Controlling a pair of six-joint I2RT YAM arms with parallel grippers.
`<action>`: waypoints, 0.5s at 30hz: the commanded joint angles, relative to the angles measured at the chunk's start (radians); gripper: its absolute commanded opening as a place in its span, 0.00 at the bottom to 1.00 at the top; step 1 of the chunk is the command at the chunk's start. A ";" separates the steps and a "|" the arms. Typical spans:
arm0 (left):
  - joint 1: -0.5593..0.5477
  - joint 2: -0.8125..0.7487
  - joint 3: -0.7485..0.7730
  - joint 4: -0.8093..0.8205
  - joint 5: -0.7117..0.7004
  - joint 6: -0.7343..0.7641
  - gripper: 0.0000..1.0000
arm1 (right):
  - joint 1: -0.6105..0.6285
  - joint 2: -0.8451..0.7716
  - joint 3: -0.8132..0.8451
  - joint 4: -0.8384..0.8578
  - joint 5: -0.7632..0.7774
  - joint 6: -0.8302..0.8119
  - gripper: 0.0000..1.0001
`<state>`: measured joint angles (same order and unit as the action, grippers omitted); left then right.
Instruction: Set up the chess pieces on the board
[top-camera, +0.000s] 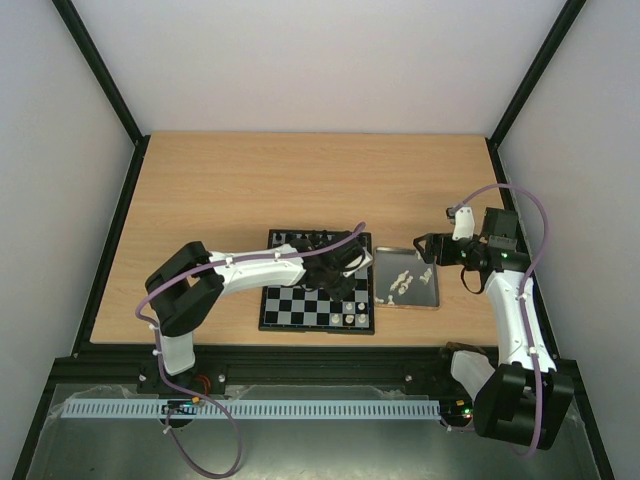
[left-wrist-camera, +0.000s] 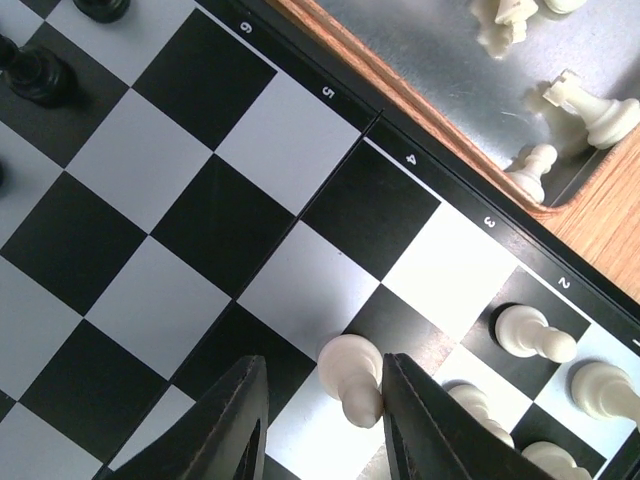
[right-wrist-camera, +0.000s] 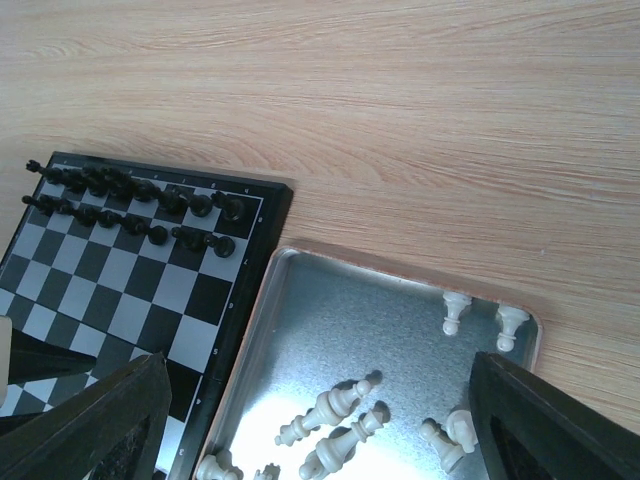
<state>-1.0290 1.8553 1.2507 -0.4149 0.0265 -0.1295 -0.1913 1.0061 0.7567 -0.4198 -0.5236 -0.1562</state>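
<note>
My left gripper (top-camera: 345, 270) hangs low over the board (top-camera: 290, 305) near its right edge. In the left wrist view the left gripper (left-wrist-camera: 325, 368) is open. A cream-white pawn (left-wrist-camera: 352, 382) stands between the jaws, touching the right finger (left-wrist-camera: 425, 420), with a wide gap to the left finger (left-wrist-camera: 235, 425). More white pawns (left-wrist-camera: 530, 332) stand on the near rows. Several white pieces (right-wrist-camera: 340, 405) lie in the metal tray (right-wrist-camera: 350, 310). My right gripper (right-wrist-camera: 320, 365) is wide open and empty above the tray; it also shows in the top view (top-camera: 430, 250).
Black pieces (right-wrist-camera: 130, 200) fill two rows at the board's far side. The tray (top-camera: 425, 295) lies against the board's right edge on the wooden table (top-camera: 250, 190). Black frame posts and white walls enclose the table.
</note>
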 joint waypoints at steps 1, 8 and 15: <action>-0.006 0.014 0.001 -0.033 0.023 0.009 0.33 | 0.001 -0.002 -0.012 -0.001 -0.042 -0.014 0.82; -0.006 0.030 0.010 -0.029 0.038 0.013 0.22 | 0.001 -0.001 -0.013 -0.002 -0.047 -0.017 0.83; -0.008 0.048 0.016 -0.050 0.038 0.017 0.17 | 0.001 0.002 -0.013 -0.003 -0.052 -0.021 0.83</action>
<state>-1.0294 1.8896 1.2510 -0.4335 0.0528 -0.1188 -0.1913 1.0065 0.7559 -0.4202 -0.5468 -0.1612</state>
